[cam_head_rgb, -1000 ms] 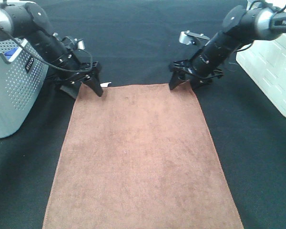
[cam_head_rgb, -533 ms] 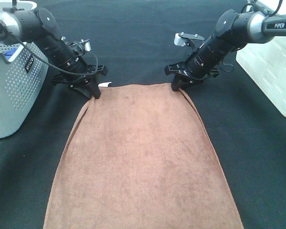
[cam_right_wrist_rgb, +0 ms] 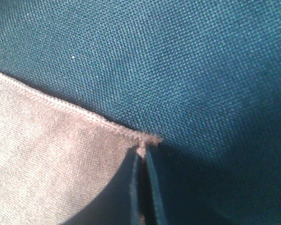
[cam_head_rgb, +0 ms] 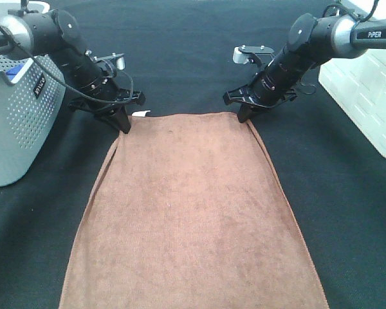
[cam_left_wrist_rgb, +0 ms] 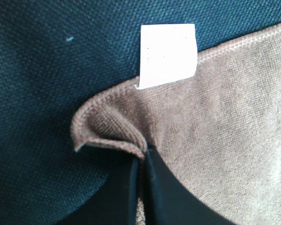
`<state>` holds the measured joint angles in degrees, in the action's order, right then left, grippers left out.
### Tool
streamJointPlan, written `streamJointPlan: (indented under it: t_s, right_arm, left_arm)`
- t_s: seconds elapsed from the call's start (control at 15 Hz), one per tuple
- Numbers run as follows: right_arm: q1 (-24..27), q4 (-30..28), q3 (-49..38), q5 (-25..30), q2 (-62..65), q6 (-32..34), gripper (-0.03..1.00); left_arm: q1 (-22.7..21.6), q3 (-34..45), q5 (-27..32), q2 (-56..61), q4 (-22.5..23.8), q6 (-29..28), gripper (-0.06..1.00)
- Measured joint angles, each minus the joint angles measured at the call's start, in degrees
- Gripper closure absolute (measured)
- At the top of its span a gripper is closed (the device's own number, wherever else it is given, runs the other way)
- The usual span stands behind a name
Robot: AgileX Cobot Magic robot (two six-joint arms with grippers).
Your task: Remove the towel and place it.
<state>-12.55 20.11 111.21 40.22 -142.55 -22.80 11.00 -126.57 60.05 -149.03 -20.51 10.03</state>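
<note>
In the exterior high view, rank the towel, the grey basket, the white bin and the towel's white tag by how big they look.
1. towel, largest by far.
2. grey basket and white bin: both cut off by the frame edge, so I won't rank them against each other.
3. white tag, smallest.

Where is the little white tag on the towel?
The white tag sticks out from the towel's far left corner, right beside the left gripper.

Towel (cam_head_rgb: 193, 212) between basket (cam_head_rgb: 16, 122) and bin (cam_head_rgb: 367, 96)

A robot lab: black cloth-covered table (cam_head_rgb: 180, 51), two mounted arms.
</note>
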Motion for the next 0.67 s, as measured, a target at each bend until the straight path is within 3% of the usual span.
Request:
streamJointPlan:
  t_s: [0.4, 0.67]
  right_arm:
    - [-0.11, -3.5, 9.85, 0.69, -0.29, 0.0, 0.96]
    - [-0.11, -3.84, 13.69, -3.27, -0.29, 0.0, 0.96]
  left_arm:
    - [0.06, -10.49, -0.29, -1.26, 2.29, 0.0, 0.94]
    - [0.06, -13.58, -5.21, -1.26, 3.84, 0.0, 0.94]
